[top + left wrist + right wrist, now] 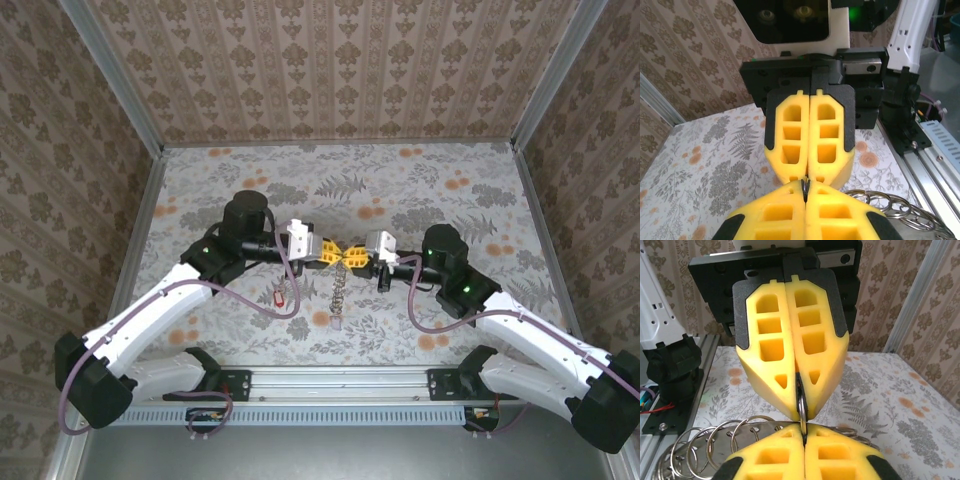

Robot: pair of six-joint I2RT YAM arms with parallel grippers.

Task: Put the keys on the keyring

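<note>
Grey keyring (339,290) clamped over table (450,200) centre, edges distant; red key (278,296) nearby.

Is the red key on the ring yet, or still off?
Off. The key lies on the table, apart from the keyring, with bare table between them.

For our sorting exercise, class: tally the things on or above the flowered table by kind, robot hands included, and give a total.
robot hands: 2, left hand and right hand
keyring chain: 1
red key: 1
total: 4
</note>
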